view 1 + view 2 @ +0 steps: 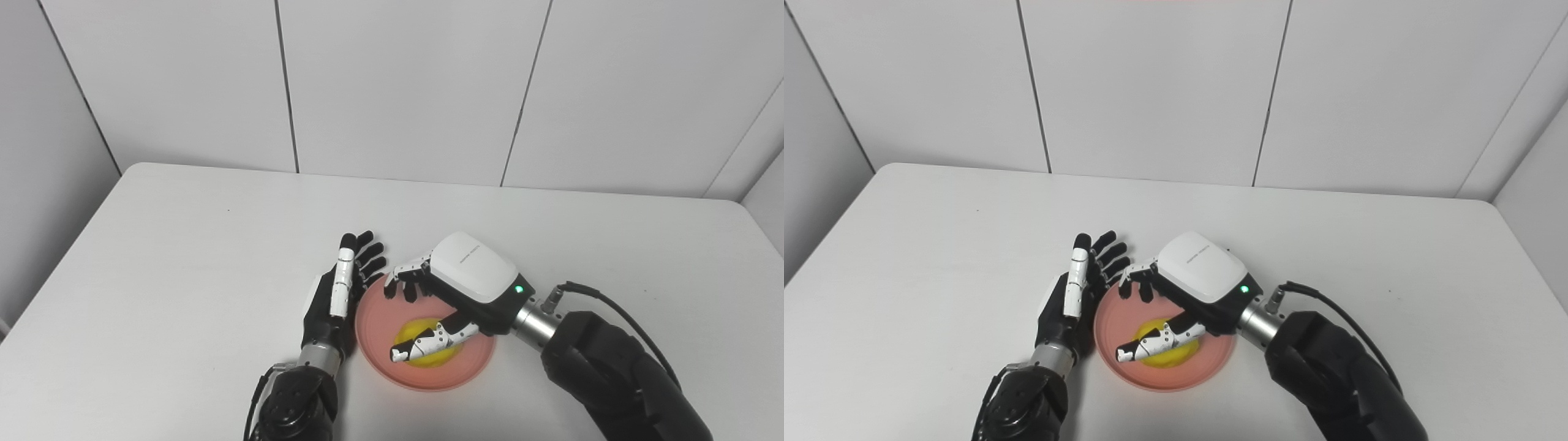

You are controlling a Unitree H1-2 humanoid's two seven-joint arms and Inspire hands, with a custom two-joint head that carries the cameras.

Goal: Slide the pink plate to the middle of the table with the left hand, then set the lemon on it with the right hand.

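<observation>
Lemon point(427, 350) lies in the pink plate point(383, 361) mid-table, near edge; right hand point(456, 294) hovers over it, fingers spread, thumb across. Left hand point(335, 291), spread flat, touches the rim at 9 o'clock. Withdrawing carelessly could roll the lemon out

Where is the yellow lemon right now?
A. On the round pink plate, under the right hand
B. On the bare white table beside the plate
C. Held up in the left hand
A: the yellow lemon lies on the round pink plate, with the right hand spread over it.
</observation>
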